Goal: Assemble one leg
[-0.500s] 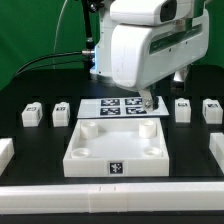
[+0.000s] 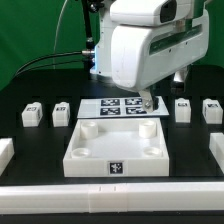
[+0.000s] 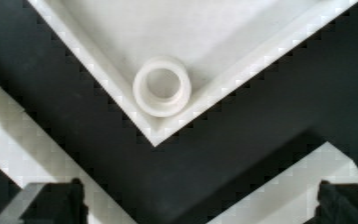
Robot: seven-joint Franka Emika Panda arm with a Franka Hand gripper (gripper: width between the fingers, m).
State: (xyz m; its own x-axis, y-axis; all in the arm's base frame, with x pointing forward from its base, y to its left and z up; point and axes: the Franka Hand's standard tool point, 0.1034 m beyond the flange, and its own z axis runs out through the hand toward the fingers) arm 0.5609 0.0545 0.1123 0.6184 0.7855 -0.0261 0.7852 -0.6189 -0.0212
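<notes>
1. Gripper (image 2: 148,101) well above the near corner of the white panel (image 2: 115,146) on the exterior view's right, well in front of the marker board (image 2: 120,105).
2. In the wrist view, dark fingers (image 3: 55,203) spread wide with nothing between them: open and empty.
3. Straight below them in that view, the panel's pointed corner with its round socket (image 3: 162,87).
4. Four legs in a row on the black table (image 2: 40,150), all apart from the gripper, counted from the exterior view's left: first leg (image 2: 31,115) and second leg (image 2: 62,113) on one side of the marker board, third leg (image 2: 182,109) and fourth leg (image 2: 211,109) on the other.
5. Third leg nearest the gripper, yet clear of it; each leg showing a black-and-white tag.
6. Panel flat on the table, corner sockets facing up, a square tag (image 2: 116,167) on its near side face.
7. White rails along the table's near edge (image 2: 110,200) and at both sides.
</notes>
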